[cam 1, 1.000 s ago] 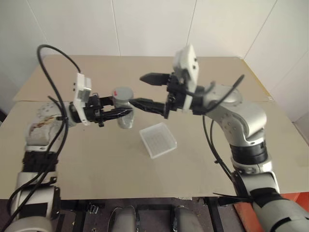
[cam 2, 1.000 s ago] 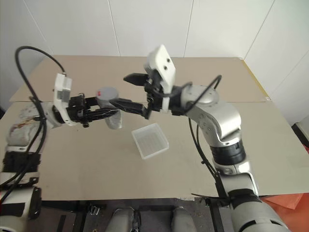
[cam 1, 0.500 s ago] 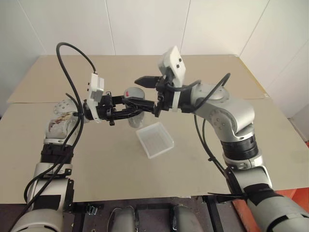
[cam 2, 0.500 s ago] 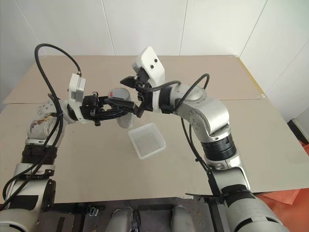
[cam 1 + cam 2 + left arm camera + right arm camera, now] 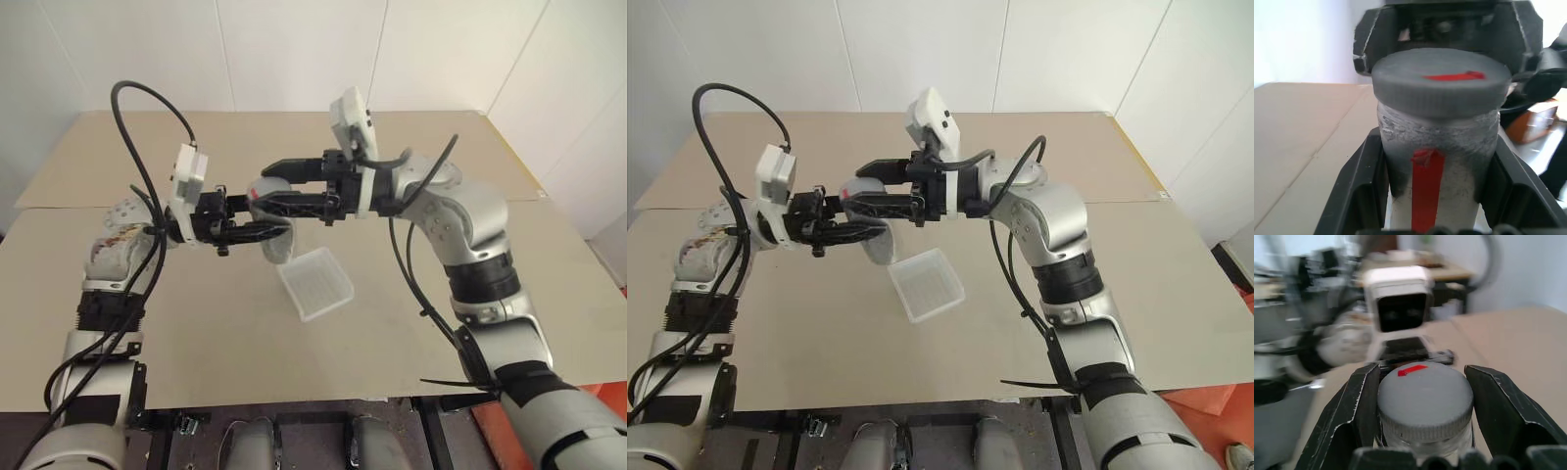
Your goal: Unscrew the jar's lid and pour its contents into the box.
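Observation:
The jar point(image 5: 1449, 147), greyish-clear with a red stripe, is held upright above the table, and my left gripper point(image 5: 282, 229) is shut on its body from the left. Its grey lid point(image 5: 1424, 404), marked red on top, sits on the jar. My right gripper point(image 5: 263, 189) reaches in level from the right and is shut on the lid, with one black finger point(image 5: 1364, 401) on each side. The clear box point(image 5: 315, 283) lies on the table just below and right of the jar. The contents are not visible through the jar wall.
The tan table point(image 5: 196, 333) has a seam running across it at the arms' level and white walls behind. Black cables loop above my left arm point(image 5: 147, 98) and hang below my right arm point(image 5: 411, 284).
My right gripper, open a second ago, has moved in over the jar and shut on the lid. The left gripper has kept its hold on the jar.

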Robot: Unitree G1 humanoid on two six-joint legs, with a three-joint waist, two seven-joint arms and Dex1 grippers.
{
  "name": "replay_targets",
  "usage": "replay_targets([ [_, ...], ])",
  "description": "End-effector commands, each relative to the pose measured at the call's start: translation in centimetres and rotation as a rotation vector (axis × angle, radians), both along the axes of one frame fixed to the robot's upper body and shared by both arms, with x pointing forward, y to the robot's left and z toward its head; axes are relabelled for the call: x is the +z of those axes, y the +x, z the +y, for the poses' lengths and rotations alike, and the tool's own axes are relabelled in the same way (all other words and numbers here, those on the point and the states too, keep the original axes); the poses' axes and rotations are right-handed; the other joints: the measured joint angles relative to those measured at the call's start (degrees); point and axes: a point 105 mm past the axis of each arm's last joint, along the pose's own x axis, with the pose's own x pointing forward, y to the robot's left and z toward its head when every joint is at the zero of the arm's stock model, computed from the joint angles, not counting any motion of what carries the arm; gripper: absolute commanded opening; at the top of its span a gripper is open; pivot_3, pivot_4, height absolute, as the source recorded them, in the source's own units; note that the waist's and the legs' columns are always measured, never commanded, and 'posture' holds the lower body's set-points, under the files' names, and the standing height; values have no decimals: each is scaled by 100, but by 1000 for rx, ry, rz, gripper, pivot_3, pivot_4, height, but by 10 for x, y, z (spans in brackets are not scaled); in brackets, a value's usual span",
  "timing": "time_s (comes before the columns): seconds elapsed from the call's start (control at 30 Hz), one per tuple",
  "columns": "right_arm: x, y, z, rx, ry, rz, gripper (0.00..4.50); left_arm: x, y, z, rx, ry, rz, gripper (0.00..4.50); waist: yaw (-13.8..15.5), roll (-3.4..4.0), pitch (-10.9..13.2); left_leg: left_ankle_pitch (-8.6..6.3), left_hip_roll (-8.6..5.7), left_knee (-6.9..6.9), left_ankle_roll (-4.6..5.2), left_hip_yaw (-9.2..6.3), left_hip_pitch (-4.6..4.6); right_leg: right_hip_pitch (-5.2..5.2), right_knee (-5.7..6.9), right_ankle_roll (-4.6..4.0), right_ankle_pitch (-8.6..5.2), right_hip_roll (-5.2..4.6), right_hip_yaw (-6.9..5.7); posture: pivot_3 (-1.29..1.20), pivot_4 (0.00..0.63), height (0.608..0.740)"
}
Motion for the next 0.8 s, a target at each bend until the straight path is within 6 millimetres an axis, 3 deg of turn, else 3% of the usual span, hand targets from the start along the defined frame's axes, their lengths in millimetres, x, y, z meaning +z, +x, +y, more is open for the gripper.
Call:
replay_targets([
  [0.03, 0, -16, 5, 245, -55, -79, 2709, 23, -24, -9, -178, 16, -66, 2453, -2, 0, 0, 0, 1, 0, 0, 0, 1, 0, 1, 0, 0, 1, 0, 0, 150, 740],
  [0.13, 2, -16, 3, 386, -65, -80, 2709, 21, -31, -12, -227, 58, -71, 2453, -7, 1, 0, 0, 1, 1, -1, 0, 2, 0, 1, 0, 0, 1, 1, 0, 150, 740],
  [0.3, 4, 4, 10, 281, -48, -108, 2709, 19, -25, -9, -189, 56, -88, 2453, -5, 1, 1, 1, 2, 0, -3, -1, 3, -1, 11, 0, 0, 1, 1, 0, 150, 740],
  [0.5, 17, 14, -4, 45, 72, -137, 4471, 11, -13, 1, -60, 33, -77, 2453, 36, 2, 1, 10, 1, 2, -17, 1, -3, 0, 9, 0, 0, -4, -3, 0, 150, 740],
  [0.63, 20, 15, -16, -148, 106, -141, 4471, 2, -5, 7, 21, 28, -58, 2453, 20, 2, 1, 10, 1, 4, -17, 0, -3, -2, 14, 0, 0, -5, -2, 0, 150, 740],
  [0.8, 23, -3, -18, -213, 117, -150, 4471, -3, 0, 10, 60, 37, -54, 2453, 0, 2, 1, 9, 4, 2, -15, 0, -2, -9, 13, 0, 1, 0, -1, 0, 150, 740],
])
